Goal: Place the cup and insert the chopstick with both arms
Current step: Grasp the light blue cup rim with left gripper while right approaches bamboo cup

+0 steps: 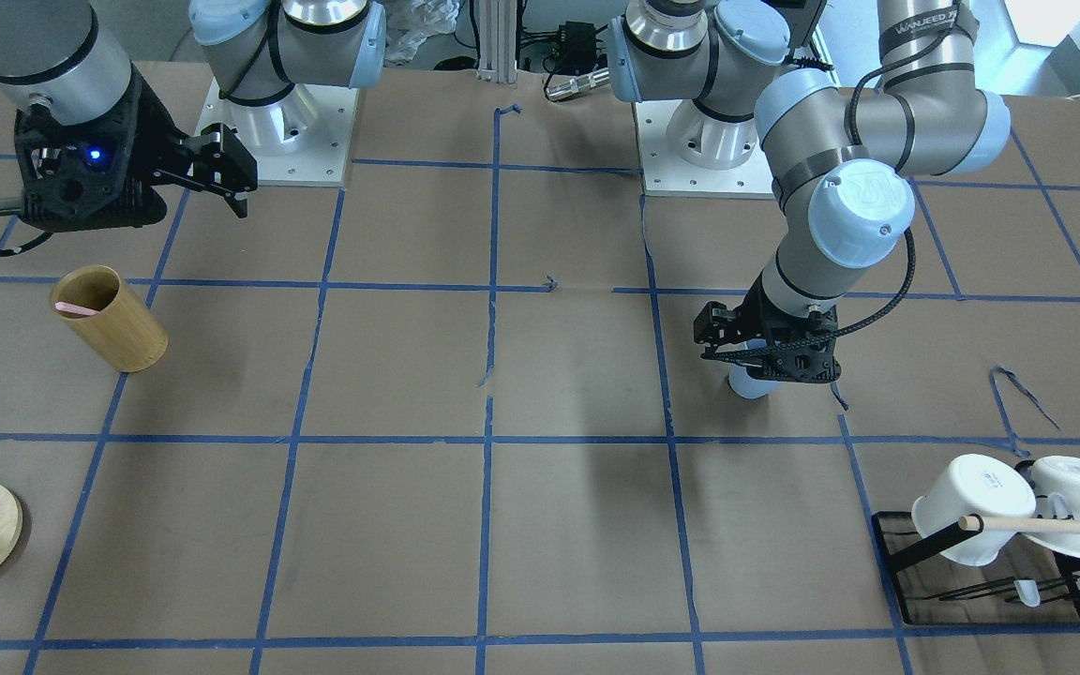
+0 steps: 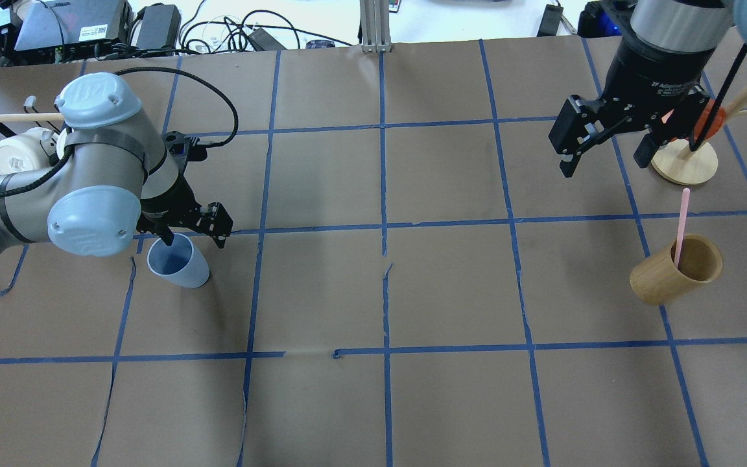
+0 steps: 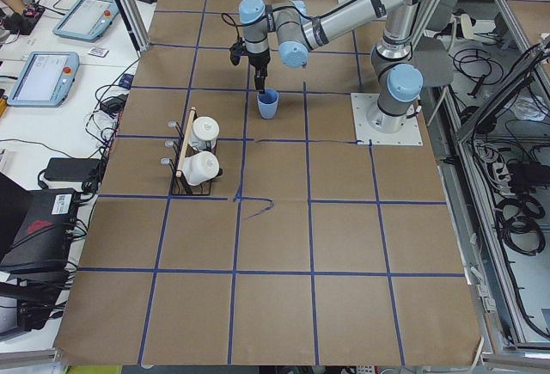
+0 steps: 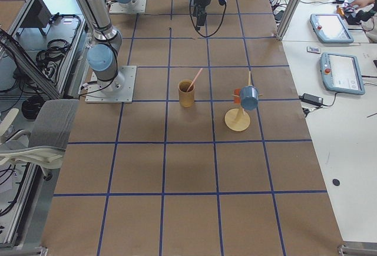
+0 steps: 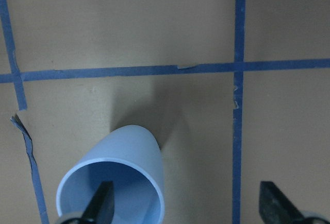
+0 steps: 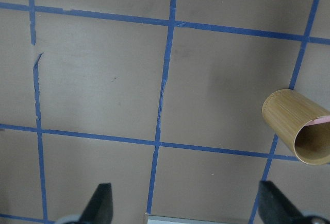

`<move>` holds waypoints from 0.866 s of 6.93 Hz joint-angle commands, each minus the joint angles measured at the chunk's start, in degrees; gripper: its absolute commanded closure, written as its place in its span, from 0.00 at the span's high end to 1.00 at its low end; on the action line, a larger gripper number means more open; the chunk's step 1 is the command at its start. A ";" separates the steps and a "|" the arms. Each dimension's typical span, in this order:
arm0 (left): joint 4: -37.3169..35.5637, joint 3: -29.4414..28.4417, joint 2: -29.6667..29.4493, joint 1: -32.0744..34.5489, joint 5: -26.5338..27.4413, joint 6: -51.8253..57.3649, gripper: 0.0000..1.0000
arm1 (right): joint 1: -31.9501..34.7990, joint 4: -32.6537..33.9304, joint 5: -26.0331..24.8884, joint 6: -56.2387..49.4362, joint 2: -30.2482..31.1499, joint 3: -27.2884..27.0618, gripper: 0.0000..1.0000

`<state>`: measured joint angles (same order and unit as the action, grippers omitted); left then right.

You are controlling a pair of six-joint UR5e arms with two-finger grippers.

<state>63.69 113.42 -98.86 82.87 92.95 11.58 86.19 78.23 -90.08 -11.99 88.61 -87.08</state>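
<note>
On the left half of the bench (image 2: pixel 412 292), my left gripper (image 2: pixel 195 241) is above the light-blue cup (image 2: pixel 182 266) rim, jaws spread, clamping nothing; my right gripper (image 2: pixel 605 167) hangs open, apart from the pink chopstick (image 2: pixel 681 224) standing in the bamboo cup (image 2: pixel 662 282); I judge both steps remain.

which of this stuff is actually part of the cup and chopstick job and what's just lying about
Job: light-blue cup; left gripper, open, one finger above that cup; pink chopstick, standing in the bamboo cup; right gripper, open and holding nothing.
Lying about: the bamboo cup itself; white mugs on the black rack; wooden stand.
</note>
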 commanded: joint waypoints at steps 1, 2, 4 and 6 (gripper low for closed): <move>-3.22 1.62 -1.07 -0.52 0.04 0.90 0.13 | -2.14 0.78 -2.27 -8.70 0.16 -1.77 1.00; -3.22 1.71 -1.16 -0.60 0.04 0.90 0.00 | -5.30 0.79 -2.55 -12.84 0.07 -1.95 1.00; -3.22 1.10 -1.43 -0.52 -0.31 -0.75 0.00 | -11.37 6.28 -3.34 -25.56 0.16 -5.18 1.00; 2.18 -3.09 -0.20 4.81 -5.37 -20.73 0.00 | -13.75 14.75 -7.30 -34.83 0.16 -8.96 1.00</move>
<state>62.21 113.09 -99.80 84.36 91.11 0.84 74.19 89.20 -95.90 -41.87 88.77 -93.80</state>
